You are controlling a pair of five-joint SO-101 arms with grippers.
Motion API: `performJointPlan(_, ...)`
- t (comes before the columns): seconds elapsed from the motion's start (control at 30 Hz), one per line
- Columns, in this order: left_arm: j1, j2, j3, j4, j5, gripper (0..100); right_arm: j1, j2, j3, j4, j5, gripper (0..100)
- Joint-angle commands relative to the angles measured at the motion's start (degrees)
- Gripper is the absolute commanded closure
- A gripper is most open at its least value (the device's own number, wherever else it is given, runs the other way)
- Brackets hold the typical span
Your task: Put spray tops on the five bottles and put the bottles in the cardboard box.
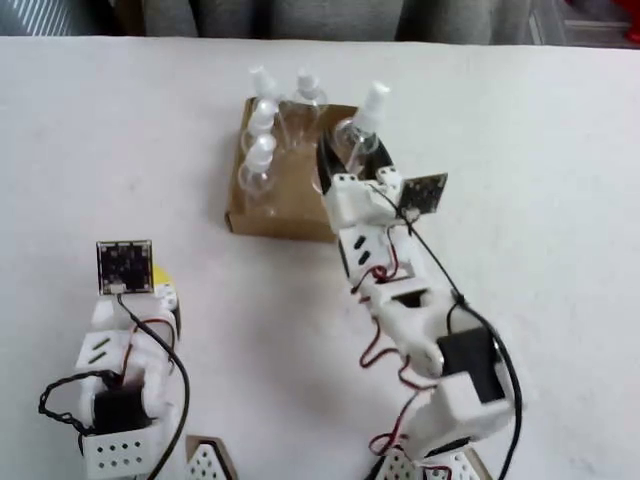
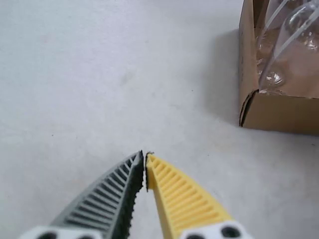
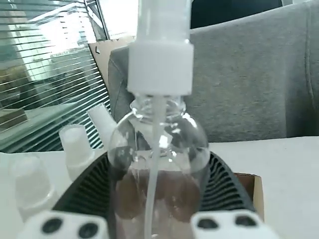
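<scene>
White table (image 1: 110, 130); cardboard box (image 1: 283, 212) sits on it, near centre.

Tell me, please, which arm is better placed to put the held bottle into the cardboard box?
Right. The right end effector grips the bottle, spray top on, at the cardboard box. The left end effector is shut and empty, away from it.

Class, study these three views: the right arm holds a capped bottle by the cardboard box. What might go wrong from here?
1. The held bottle in the right gripper appears close to the right wall of the cardboard box. If released there, it may catch the rim and topple out.
2. Four bottles already sit in the box, so a careless lowering might knock one over.
</scene>
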Motion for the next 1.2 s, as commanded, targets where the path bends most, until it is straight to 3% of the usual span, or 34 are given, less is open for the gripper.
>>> performJointPlan(0.0, -0.57, -0.57, -0.18, 0.09, -0.18, 98, 1.98, 8.04, -9.93, -0.22, -0.44, 98.3)
performJointPlan(0.13, -0.57, -0.57, -0.18, 0.0, -0.18, 98, 2.86, 13.85, -14.86, -0.22, 0.44, 98.3)
performJointPlan(0.23, -0.57, -0.57, -0.18, 0.0, -0.18, 98, 2.24, 17.01, -16.7, -0.84, 6.86, 98.3)
performJointPlan(0.57, -0.57, -0.57, -0.18, 0.0, -0.18, 98, -1.98, 28.79, -18.81, -14.46, 18.2, 98.3)
performJointPlan(1.0, -0.57, -0.57, -0.18, 0.0, -0.18, 98, -2.15, 30.55, -20.04, -14.46, 18.2, 98.1)
performJointPlan(1.17, -0.57, -0.57, -0.18, 0.0, -0.18, 98, -2.24, 30.46, -19.87, -14.46, 18.2, 88.9)
